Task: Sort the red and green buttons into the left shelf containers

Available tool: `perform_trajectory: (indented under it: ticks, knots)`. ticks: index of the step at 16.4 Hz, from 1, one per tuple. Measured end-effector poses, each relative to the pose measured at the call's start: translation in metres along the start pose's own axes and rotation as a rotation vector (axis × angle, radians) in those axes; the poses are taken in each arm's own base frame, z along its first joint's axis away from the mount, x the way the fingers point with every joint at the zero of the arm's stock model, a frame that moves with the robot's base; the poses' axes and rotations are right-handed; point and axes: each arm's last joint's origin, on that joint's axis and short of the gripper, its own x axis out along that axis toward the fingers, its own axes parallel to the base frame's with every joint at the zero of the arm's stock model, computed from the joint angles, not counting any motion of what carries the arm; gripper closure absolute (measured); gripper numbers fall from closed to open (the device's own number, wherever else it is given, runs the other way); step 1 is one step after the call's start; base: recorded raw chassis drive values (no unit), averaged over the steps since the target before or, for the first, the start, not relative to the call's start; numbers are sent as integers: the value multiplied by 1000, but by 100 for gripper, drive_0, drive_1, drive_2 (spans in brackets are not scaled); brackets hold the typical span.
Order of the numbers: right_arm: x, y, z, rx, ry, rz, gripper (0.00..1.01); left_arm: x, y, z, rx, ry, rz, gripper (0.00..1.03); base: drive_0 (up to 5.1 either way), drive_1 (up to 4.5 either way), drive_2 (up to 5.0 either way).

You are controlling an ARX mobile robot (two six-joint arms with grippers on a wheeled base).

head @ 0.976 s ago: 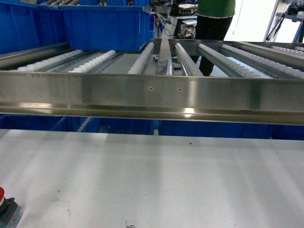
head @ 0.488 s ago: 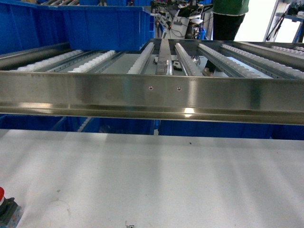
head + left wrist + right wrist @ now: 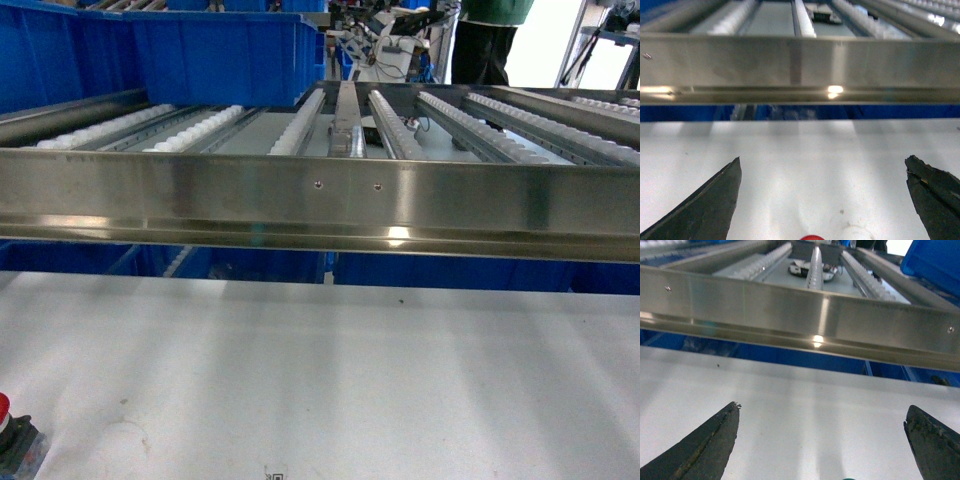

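- Your red button [image 3: 3, 407] sits on the white desk [image 3: 330, 380] at the far bottom-left corner of the head view, red cap on a dark body, partly cut off by the frame edge.
- In the left wrist view, a sliver of that red cap [image 3: 812, 237] shows at the bottom edge, between the two dark fingers and touching neither.
- Your left end effector [image 3: 822, 195] is spread wide and holds nothing.
- A sliver of green, probably the green button [image 3: 849, 478], peeks in at the bottom edge of the right wrist view.
- Your right end effector [image 3: 820, 437] is also spread wide with nothing in it, above bare desk.
- A large blue bin [image 3: 220, 55] rests on the roller shelf [image 3: 320, 200] at upper left, behind the steel front rail.
- More blue bins [image 3: 450, 272] show below the rail.
- A person [image 3: 485, 40] in a green top stands beyond the shelf.
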Motion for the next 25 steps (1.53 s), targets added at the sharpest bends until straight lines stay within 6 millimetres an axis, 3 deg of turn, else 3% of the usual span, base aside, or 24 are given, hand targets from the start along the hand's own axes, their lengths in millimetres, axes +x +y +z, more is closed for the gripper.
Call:
perform_trajectory:
  ticks: [3, 7, 15, 22, 25]
  knots:
    - [31, -8, -8, -12, 125, -6, 3, 30, -1, 1, 11, 83, -31, 5, 0, 0, 0]
    - [55, -24, -17, -16, 265, -19, 3, 42, -4, 12, 24, 85, -38, 5, 0, 0, 0]
    - [68, -43, -56, -20, 445, -15, 3, 42, -4, 12, 25, 86, -38, 5, 0, 0, 0]
    - [75, -50, -73, -18, 509, 6, 3, 42, -5, 12, 25, 87, -39, 5, 0, 0, 0]
    - [79, -51, -93, -21, 567, 15, 3, 42, -5, 12, 27, 86, -40, 5, 0, 0, 0]
